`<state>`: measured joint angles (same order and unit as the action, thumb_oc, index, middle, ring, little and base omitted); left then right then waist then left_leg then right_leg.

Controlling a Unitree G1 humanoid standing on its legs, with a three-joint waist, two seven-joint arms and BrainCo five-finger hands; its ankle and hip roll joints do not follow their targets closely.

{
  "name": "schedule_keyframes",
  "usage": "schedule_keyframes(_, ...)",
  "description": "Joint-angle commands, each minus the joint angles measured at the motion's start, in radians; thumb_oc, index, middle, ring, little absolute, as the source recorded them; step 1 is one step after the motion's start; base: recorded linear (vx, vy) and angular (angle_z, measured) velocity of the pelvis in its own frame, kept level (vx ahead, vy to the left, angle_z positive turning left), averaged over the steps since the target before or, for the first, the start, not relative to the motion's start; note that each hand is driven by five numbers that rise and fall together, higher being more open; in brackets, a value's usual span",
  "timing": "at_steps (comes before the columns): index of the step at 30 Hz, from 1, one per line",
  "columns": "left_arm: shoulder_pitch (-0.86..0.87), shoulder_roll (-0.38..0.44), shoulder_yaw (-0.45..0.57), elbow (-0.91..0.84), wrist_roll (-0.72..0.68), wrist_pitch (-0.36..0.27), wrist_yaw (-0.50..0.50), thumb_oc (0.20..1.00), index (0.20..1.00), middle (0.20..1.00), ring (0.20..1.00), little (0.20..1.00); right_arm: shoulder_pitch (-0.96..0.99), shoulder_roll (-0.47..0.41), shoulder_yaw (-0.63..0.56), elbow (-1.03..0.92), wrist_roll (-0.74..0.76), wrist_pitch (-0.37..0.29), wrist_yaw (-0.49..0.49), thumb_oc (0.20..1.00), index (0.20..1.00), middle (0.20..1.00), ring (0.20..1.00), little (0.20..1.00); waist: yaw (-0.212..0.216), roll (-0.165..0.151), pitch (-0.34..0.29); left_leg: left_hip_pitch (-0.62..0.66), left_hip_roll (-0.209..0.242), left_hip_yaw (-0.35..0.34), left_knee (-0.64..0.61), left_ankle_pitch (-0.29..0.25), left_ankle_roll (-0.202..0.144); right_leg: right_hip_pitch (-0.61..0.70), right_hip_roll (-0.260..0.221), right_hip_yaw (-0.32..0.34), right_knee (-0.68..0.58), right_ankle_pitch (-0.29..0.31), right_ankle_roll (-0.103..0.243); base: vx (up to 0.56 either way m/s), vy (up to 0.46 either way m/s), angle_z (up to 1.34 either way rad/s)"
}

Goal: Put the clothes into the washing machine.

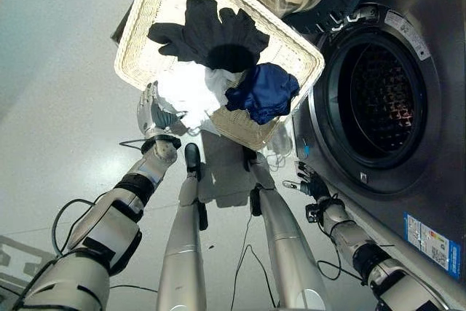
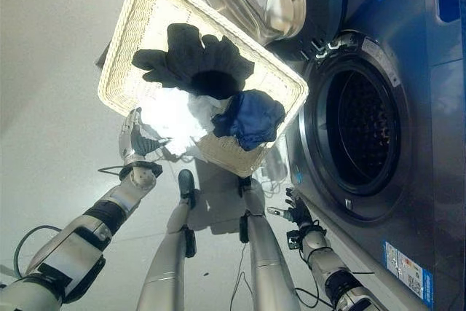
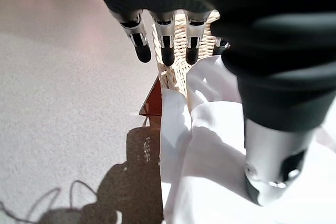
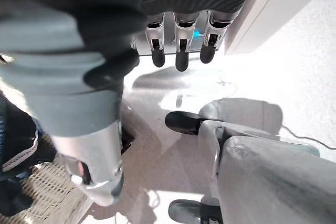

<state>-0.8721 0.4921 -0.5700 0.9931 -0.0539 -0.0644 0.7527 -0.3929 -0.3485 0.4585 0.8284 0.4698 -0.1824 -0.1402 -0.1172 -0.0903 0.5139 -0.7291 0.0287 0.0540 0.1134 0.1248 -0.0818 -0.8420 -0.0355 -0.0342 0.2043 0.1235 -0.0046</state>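
Left wrist view — left robot hand (image 3: 173,40) perhaps touching white cloth (image 3: 210,145).

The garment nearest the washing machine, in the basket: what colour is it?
Dark blue garment, clearest in the left eye view.

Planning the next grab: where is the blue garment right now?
The blue garment lies in the wicker basket, at the corner nearest the washing machine drum opening, beside the white cloth.
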Motion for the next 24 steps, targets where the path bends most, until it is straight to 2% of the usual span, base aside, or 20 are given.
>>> schedule_keyframes(1, -0.131, -0.001, -0.009, 0.071, 0.021, 0.054, -0.116, 1.000, 1.000, 1.000, 1.000, 1.000, 0.008, -0.050, 0.037, -0.038, -0.009, 0.006, 0.002, 1.000, 1.000, 1.000, 1.000, 1.000, -0.055, 0.018, 0.006, -0.057, -0.056, 0.047, 0.105, -0.065, 0.016, 0.005, 0.033, -0.022, -0.019, -0.011, 0.069, 0.00, 0.000, 0.00)
schedule_keyframes(4, -0.163, -0.002, -0.025, 0.115, 0.019, 0.078, -0.153, 1.000, 1.000, 1.000, 1.000, 1.000, -0.001, -0.047, 0.042, -0.038, -0.007, 0.006, 0.001, 1.000, 1.000, 1.000, 1.000, 1.000, -0.065, 0.009, 0.006, -0.062, -0.058, 0.051, 0.119, -0.074, 0.018, -0.002, 0.033, -0.017, -0.017, -0.008, 0.070, 0.00, 0.000, 0.00)
schedule_keyframes(5, -0.199, -0.003, -0.044, 0.164, 0.017, 0.095, -0.201, 1.000, 1.000, 1.000, 1.000, 1.000, -0.011, -0.045, 0.050, -0.038, 0.000, 0.006, -0.002, 1.000, 1.000, 1.000, 1.000, 1.000, -0.077, -0.002, 0.006, -0.071, -0.058, 0.056, 0.135, -0.083, 0.020, -0.011, 0.032, -0.009, -0.016, -0.006, 0.070, 0.00, 0.000, 0.00)
schedule_keyframes(9, -0.252, -0.008, -0.079, 0.223, 0.026, 0.124, -0.240, 1.000, 1.000, 1.000, 1.000, 1.000, -0.026, -0.041, 0.064, -0.047, 0.005, 0.012, -0.008, 1.000, 1.000, 1.000, 1.000, 1.000, -0.098, -0.020, 0.006, -0.088, -0.059, 0.066, 0.163, -0.103, 0.026, -0.031, 0.035, 0.006, -0.014, 0.000, 0.071, 0.02, 0.022, -0.10)
schedule_keyframes(13, -0.294, -0.018, -0.089, 0.267, -0.019, 0.135, -0.245, 1.000, 1.000, 1.000, 1.000, 1.000, -0.024, -0.040, 0.077, -0.056, 0.012, 0.012, -0.008, 1.000, 1.000, 1.000, 1.000, 1.000, -0.119, -0.038, 0.006, -0.107, -0.062, 0.075, 0.195, -0.125, 0.033, -0.050, 0.041, 0.025, -0.010, 0.005, 0.074, 0.03, 0.019, -0.10)
schedule_keyframes(24, -0.300, -0.051, -0.097, 0.309, 0.010, 0.129, -0.247, 1.000, 1.000, 1.000, 1.000, 1.000, -0.017, -0.028, 0.095, -0.075, 0.010, 0.004, -0.002, 1.000, 1.000, 1.000, 1.000, 1.000, -0.136, -0.047, 0.006, -0.110, -0.064, 0.091, 0.201, -0.140, 0.039, -0.056, 0.046, 0.037, -0.014, 0.007, 0.077, 0.01, 0.002, -0.02)
